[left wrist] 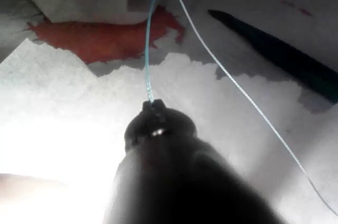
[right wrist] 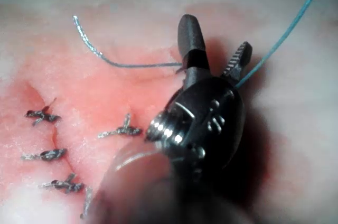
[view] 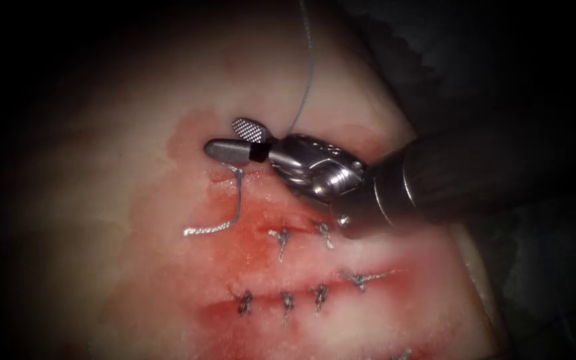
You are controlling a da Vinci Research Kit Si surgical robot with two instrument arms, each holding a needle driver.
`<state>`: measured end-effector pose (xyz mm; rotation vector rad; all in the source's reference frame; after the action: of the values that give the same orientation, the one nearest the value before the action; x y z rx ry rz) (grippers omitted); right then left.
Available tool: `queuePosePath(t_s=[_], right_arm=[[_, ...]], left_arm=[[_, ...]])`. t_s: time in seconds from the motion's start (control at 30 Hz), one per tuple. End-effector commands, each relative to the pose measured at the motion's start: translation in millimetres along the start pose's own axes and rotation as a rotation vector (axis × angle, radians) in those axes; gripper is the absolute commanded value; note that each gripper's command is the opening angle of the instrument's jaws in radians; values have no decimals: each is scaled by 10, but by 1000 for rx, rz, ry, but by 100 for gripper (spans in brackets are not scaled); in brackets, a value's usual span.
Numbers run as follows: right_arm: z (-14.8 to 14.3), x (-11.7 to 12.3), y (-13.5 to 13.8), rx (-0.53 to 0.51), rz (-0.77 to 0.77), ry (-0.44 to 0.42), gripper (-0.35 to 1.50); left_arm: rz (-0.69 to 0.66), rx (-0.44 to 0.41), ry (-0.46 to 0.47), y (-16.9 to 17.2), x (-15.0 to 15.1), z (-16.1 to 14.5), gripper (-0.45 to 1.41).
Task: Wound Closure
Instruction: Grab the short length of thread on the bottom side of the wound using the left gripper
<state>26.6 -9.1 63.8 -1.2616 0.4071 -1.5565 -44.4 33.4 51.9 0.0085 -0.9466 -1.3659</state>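
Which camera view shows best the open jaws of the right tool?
The right wrist view: the right tool shows both jaws spread, with thread at the gap between them. The endoscope view shows the same tool side-on, jaws apart. The left wrist view shows the left tool holding thread.

The right end effector (view: 238,139) is polished grey metal; one jaw face is cross-hatched and rough. The tissue (view: 135,200) looks moist and glossy, slick with red fluid (view: 248,243). The thread (view: 305,80) is smooth, its cut end (view: 208,229) braided and frayed.
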Motion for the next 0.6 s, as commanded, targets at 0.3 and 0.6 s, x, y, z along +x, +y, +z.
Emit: queuePosePath(t_s=[0.3,0.6], right_arm=[[-59,-48,-21,93,19,-70,130],[-59,-42,-22,123,26,-88,126]], left_arm=[[-53,-21,74,35,29,-41,-45],[-104,-122,208,65,29,-86,-45]])
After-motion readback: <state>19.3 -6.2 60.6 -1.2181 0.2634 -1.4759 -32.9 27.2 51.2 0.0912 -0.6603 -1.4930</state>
